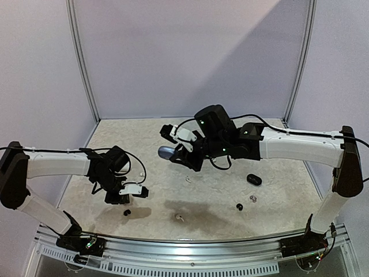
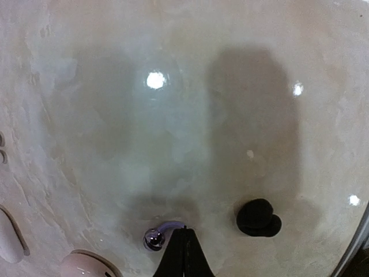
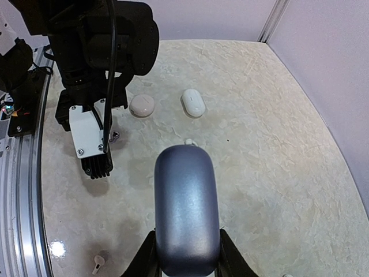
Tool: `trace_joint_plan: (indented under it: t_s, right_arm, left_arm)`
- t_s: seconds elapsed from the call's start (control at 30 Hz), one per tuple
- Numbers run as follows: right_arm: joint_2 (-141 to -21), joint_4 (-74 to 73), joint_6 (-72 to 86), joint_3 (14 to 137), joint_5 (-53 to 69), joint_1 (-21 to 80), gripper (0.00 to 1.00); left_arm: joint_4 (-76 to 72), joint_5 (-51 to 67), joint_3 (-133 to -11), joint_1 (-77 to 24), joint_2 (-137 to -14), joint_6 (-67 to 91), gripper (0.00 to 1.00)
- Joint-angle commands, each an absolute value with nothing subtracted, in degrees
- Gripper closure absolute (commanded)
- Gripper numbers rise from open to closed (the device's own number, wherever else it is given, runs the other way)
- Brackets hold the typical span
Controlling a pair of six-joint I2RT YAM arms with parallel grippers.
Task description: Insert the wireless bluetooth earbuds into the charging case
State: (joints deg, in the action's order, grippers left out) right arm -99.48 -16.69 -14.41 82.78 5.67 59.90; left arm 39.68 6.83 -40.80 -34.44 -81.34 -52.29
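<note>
My left gripper (image 2: 184, 229) is low over the table, jaws shut, with the stem end of a purplish earbud (image 2: 154, 238) at its tips. A black earbud (image 2: 258, 217) lies a little nearer the front rail, apart from the fingers. My right gripper (image 3: 187, 249) is shut on a blue-grey charging case (image 3: 186, 208), lid closed, held above the table's middle (image 1: 166, 153). A white earbud (image 3: 188, 141) peeks out past the case's far end. More earbuds lie on the table: white (image 1: 179, 217), black (image 1: 239, 206) and greyish (image 1: 252, 198).
A black case (image 1: 253, 179) lies on the right of the table. A round pale case (image 3: 142, 105) and an oval white case (image 3: 194, 103) sit beside the left arm. A stemmed white earbud (image 3: 98, 264) lies near the metal front rail (image 1: 190, 249). Walls enclose the back and sides.
</note>
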Motion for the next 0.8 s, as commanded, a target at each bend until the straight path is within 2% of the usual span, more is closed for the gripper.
trace_joint_plan:
  t_s: [0.0, 0.07, 0.2, 0.4, 0.57, 0.77]
  right_arm:
    - [-97.2, -17.4, -14.7, 82.4, 5.6, 59.3, 1.00]
    - [-97.3, -17.4, -14.7, 82.4, 5.6, 59.3, 1.00]
    - [-97.6, -17.1, -14.5, 82.4, 5.8, 59.3, 1.00]
    - [-97.8, -17.7, -14.3, 82.5, 5.8, 59.2, 1.00]
    - [-97.9, -17.3, -14.2, 82.6, 6.1, 59.2, 1.00]
    - [-98.3, -17.3, -14.1, 82.4, 6.3, 59.2, 1.00]
  left_arm:
    - [39.5, 4.3, -39.9, -35.2, -80.8, -52.8, 1.00]
    - [40.9, 4.1, -41.3, -35.2, -80.6, -52.1, 0.99]
    - [43.2, 5.3, -44.4, -35.2, -80.2, -49.3, 0.88]
    - [46.6, 4.8, -44.3, -34.4, -79.9, -51.0, 0.89]
    - [50.7, 6.0, -45.2, -37.7, -79.7, -49.6, 0.87]
    - [46.8, 4.0, -43.0, -37.7, -80.3, -50.0, 0.83]
